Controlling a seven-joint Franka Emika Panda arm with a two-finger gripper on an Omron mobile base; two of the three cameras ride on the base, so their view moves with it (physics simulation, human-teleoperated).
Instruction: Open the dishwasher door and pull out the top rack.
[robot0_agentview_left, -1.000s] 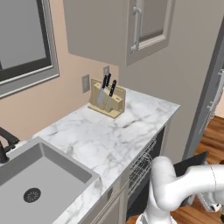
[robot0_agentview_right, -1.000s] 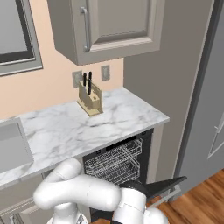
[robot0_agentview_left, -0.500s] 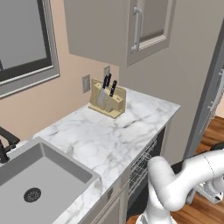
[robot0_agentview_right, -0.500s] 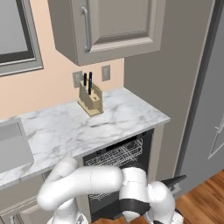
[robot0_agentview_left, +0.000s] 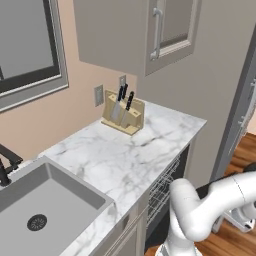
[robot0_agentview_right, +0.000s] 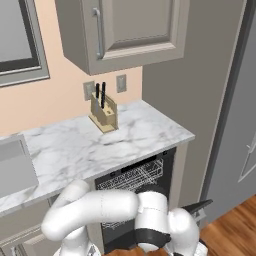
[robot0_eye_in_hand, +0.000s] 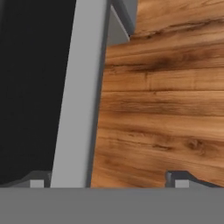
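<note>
Along the peach wall runs a white, grey-veined marble counter (robot0_agentview_left: 135, 150), with a steel sink (robot0_agentview_left: 45, 200) sunk into its left end, a beige panelled wall cabinet (robot0_agentview_right: 125, 30) hanging above, and a tall grey fridge (robot0_agentview_right: 235, 125) standing to the right over a wood-plank floor (robot0_eye_in_hand: 166, 109). One wooden knife block (robot0_agentview_left: 123, 114) stands at the back of the counter against the wall, holding three black-handled knives; two wall outlets sit just behind it. Under the counter, the dishwasher opening is exposed, and the top rack (robot0_agentview_right: 132, 177) of thin silver wire sits inside it, near the front of the opening; whether anything lies in it cannot be told. The dishwasher door (robot0_eye_in_hand: 30, 87) is swung down; the hand view looks along its dark panel, with its grey edge running lengthwise between the fingertips. The gripper (robot0_eye_in_hand: 109, 179) has its jaws spread wide, one fingertip over the dark panel and the other over the floor, holding nothing.
</note>
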